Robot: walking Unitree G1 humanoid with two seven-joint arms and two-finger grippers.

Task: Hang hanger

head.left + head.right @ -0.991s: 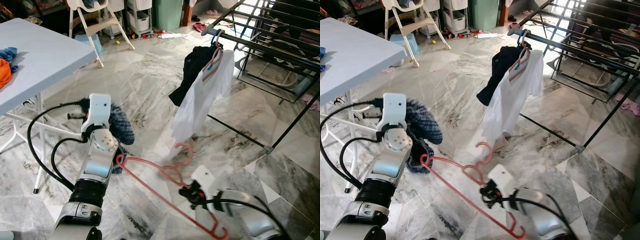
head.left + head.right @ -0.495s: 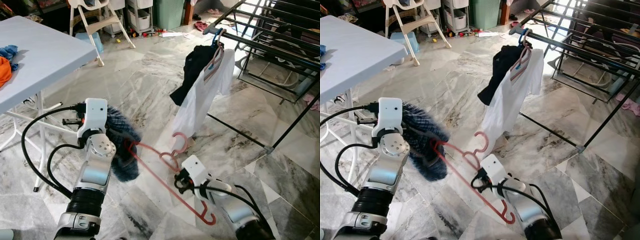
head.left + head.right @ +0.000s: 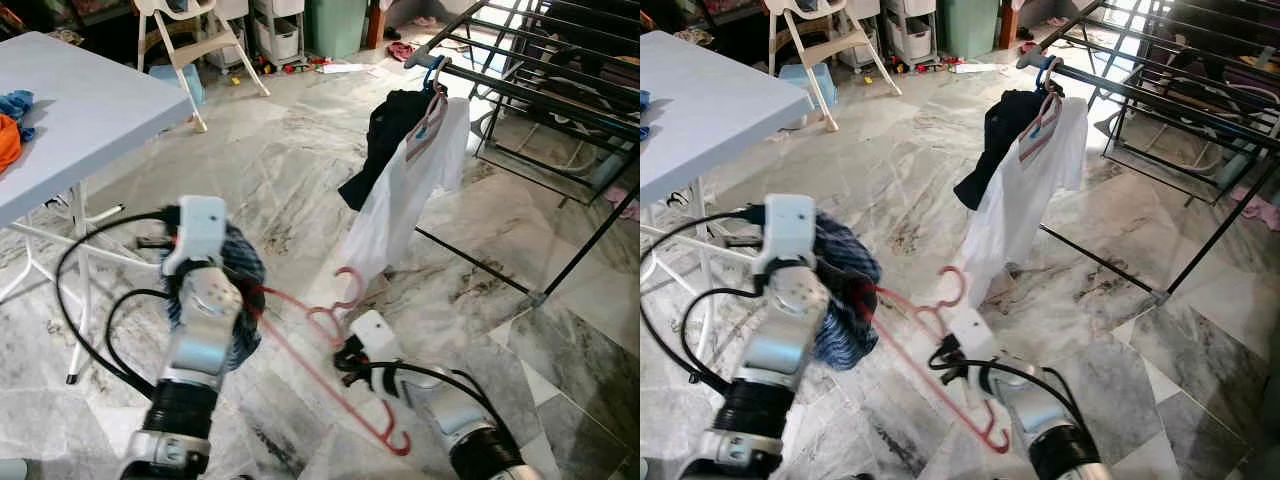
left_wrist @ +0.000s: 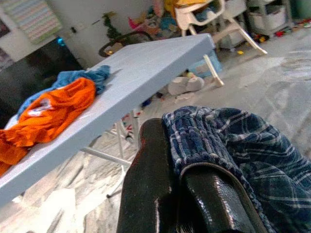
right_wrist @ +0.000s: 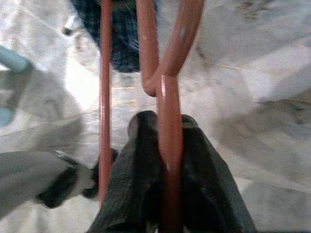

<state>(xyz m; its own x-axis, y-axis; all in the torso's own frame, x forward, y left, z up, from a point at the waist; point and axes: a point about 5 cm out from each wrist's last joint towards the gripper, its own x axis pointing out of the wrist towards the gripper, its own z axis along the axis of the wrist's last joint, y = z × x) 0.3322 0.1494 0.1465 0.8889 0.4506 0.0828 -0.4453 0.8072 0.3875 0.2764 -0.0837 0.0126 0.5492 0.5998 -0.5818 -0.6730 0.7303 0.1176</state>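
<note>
Red hanger (image 3: 320, 345) low over marble floor (image 3: 300, 150), pinched tight in right gripper (image 5: 163, 160) near its hook. L gripper (image 4: 194, 194) clamped on blue plaid cloth (image 4: 243, 145) (draped over fingers), beside table (image 3: 90, 110) edge. Drying rack (image 3: 520, 70) w/ hung shirts well apart.

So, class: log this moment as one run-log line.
left gripper: shut on blue plaid garment | right gripper: shut on red hanger | drying rack: ahead, not reached

No readable text, label, brand, number or sign appears anywhere in these views; printed surfaces in the background are too small and blurred to make out.
</note>
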